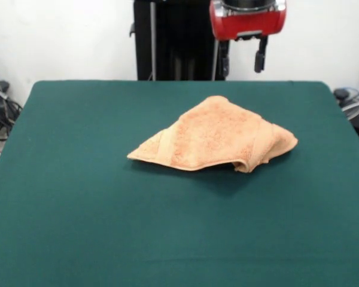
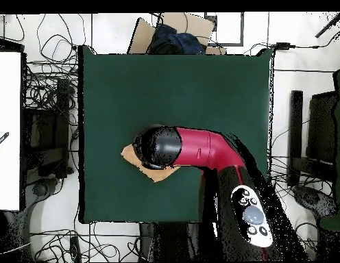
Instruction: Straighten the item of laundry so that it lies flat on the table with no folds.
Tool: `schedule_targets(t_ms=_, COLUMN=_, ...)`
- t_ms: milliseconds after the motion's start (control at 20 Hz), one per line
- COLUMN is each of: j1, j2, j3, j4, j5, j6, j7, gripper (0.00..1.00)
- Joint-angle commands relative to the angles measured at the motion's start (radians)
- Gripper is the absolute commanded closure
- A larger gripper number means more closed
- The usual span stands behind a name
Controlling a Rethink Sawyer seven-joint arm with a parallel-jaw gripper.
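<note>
Towel (image 1: 218,136): peach-tan terry, lying a little right of centre in the front view, on the far half of the table. It is not flat. It sits as a rough triangle, peak toward the top of the frame, one long point reaching left, a bunched corner at the right.
Folds: the right corner is doubled over itself, and the lower edge curls under near the middle right, throwing a dark shadow on the cloth below. A woven band runs across the left point.
Table (image 1: 78,209): dark green top, far wider than the towel, filling most of the front view.
Gripper (image 1: 243,58): hanging at the top of the front view, right of centre, under a red housing. Two dark fingers (image 1: 260,58) point down with a clear gap between them, parted and holding nothing. They are well above the towel, not touching it.
Arm (image 2: 200,148): in the overhead view the red and black arm reaches from the lower right of the frame to the middle, its dark end covering most of the towel.
Towel from above (image 2: 155,174): only a tan strip shows, at the arm's left and lower side, left of centre on the green.
Surroundings: pedestal (image 1: 173,39) dark at top centre of the front view; cables (image 2: 46,103) tangled on the floor left of the table in the overhead view.
</note>
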Motion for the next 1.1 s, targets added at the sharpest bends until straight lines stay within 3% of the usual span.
schedule_targets(t_ms=50, j1=0.034, j2=-0.072, j3=-0.014, j4=0.193, j5=-0.056, j6=-0.143, j7=0.115, gripper=0.0)
schedule_targets(t_ms=250, j1=0.098, j2=-0.113, j3=-0.113, j4=0.321, j5=-0.035, j6=-0.225, j7=0.272, gripper=0.0)
schedule_targets(t_ms=450, j1=0.198, j2=-0.17, j3=-0.253, j4=0.408, j5=-0.015, j6=-0.199, j7=0.392, gripper=0.0)
schedule_targets(t_ms=550, j1=0.218, j2=-0.179, j3=-0.283, j4=0.413, j5=-0.011, j6=-0.197, j7=0.381, gripper=0.0)
schedule_targets(t_ms=850, j1=0.216, j2=-0.087, j3=-0.264, j4=0.412, j5=0.004, j6=-0.298, j7=0.314, gripper=0.0)
schedule_targets(t_ms=1100, j1=0.222, j2=-0.085, j3=-0.268, j4=0.445, j5=0.026, j6=-0.349, j7=0.313, gripper=0.0)
